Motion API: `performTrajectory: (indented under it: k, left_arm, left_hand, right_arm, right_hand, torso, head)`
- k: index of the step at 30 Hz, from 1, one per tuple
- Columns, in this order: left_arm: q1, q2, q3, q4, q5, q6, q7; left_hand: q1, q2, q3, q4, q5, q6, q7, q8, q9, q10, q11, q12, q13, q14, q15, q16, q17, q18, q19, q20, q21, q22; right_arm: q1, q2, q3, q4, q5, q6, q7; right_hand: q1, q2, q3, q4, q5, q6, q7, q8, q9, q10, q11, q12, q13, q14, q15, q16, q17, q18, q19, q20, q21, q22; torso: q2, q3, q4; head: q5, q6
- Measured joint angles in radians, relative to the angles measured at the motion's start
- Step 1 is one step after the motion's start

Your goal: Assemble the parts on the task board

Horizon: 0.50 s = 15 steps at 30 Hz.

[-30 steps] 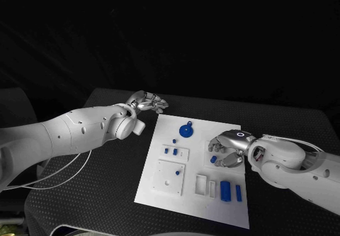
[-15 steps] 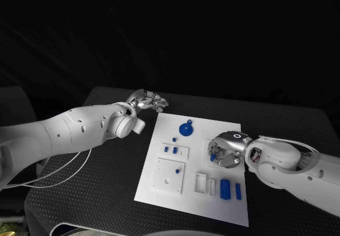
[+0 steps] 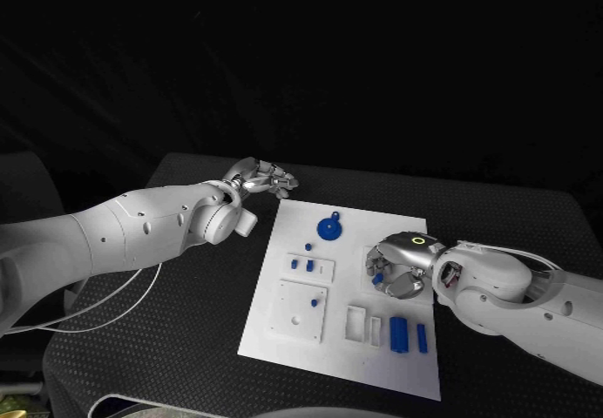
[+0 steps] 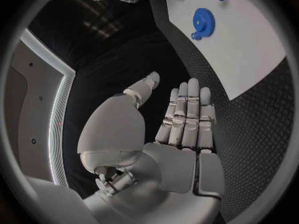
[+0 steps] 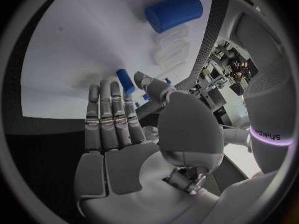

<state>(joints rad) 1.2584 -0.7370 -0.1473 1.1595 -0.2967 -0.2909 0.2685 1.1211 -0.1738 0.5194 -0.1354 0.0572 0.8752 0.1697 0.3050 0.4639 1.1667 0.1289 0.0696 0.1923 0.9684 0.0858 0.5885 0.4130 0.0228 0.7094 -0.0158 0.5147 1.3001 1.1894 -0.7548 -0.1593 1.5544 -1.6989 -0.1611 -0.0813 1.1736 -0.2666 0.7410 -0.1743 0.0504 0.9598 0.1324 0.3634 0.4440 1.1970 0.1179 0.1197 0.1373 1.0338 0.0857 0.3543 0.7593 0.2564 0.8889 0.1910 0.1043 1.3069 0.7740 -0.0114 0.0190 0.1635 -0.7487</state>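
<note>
The white task board (image 3: 337, 366) lies in the middle of the table. On it are a blue gear (image 3: 329, 230), several small blue pegs (image 3: 310, 266) and a blue cylinder (image 3: 398, 333) near its front right. My right hand (image 3: 397, 266) hovers over the board's right side, fingers straight and thumb apart in the right wrist view (image 5: 118, 134). A short blue peg (image 5: 125, 80) lies just off its fingertips, next to the thumb tip. My left hand (image 3: 258, 180) hangs off the board's far left corner, flat and holding nothing (image 4: 168, 129).
White recessed blocks (image 3: 301, 313) and slotted holders (image 3: 358, 324) sit on the board's near half. Black table (image 3: 188, 340) surrounds the board, with a thin white cable (image 3: 119, 305) lying at the left. The gear (image 4: 203, 21) shows ahead of my left hand.
My right hand has slid a little to the left over the board, closer to the short blue peg. The left hand has stayed where it was.
</note>
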Motion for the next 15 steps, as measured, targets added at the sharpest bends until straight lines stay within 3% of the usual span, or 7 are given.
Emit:
performTrajectory:
  k: [3, 10, 15]
  left_arm:
    - [0.0, 0.0, 0.0, 0.0, 0.0, 0.0, 0.0]
    - [0.0, 0.0, 0.0, 0.0, 0.0, 0.001, -0.001]
    - [0.0, -0.001, 0.0, 0.0, 0.0, 0.001, -0.001]
  left_hand:
    - [0.0, 0.0, 0.0, 0.0, 0.0, 0.0, 0.0, 0.0, 0.0, 0.0, 0.0, 0.0, 0.0, 0.0, 0.0, 0.0, 0.001, 0.0, 0.0, 0.0, 0.0, 0.001]
    - [0.0, 0.0, 0.0, 0.0, 0.0, 0.0, 0.0, 0.0, 0.0, 0.0, 0.0, 0.0, -0.001, 0.0, 0.0, 0.0, 0.002, 0.0, 0.0, 0.0, 0.0, 0.001]
    - [0.0, 0.0, 0.0, 0.0, 0.0, 0.0, 0.0, 0.0, 0.0, 0.0, 0.0, 0.0, -0.001, 0.0, 0.0, -0.004, 0.002, 0.0, 0.0, 0.0, 0.0, 0.001]
  right_arm:
    - [0.0, 0.0, 0.0, 0.001, 0.002, -0.008, 0.0]
    - [0.0, 0.0, 0.0, 0.004, 0.004, -0.019, -0.001]
    - [-0.001, -0.002, 0.0, 0.004, -0.001, -0.022, -0.004]
  right_hand:
    - [-0.002, -0.01, -0.003, -0.003, 0.0, -0.008, 0.008, -0.005, -0.002, 0.0, 0.0, -0.004, -0.001, -0.003, 0.0, -0.005, 0.0, 0.0, -0.005, 0.005, -0.004, 0.0]
    - [-0.002, -0.01, 0.0, -0.004, 0.0, -0.008, 0.008, -0.005, -0.003, 0.0, 0.0, -0.004, -0.001, -0.003, 0.0, -0.005, 0.0, 0.0, -0.005, 0.005, -0.004, 0.001]
    - [0.026, 0.018, 0.037, -0.002, 0.0, 0.005, -0.005, -0.001, 0.0, 0.017, -0.012, 0.003, 0.005, 0.008, -0.011, 0.001, 0.006, 0.0, 0.008, 0.0, -0.004, 0.001]
  torso:
    - [0.0, 0.0, 0.0]
    - [0.0, 0.0, 0.0]
    - [0.0, -0.0001, 0.0003]
  head:
    - [0.0, 0.0]
    - [0.001, -0.001]
    - [0.001, -0.001]
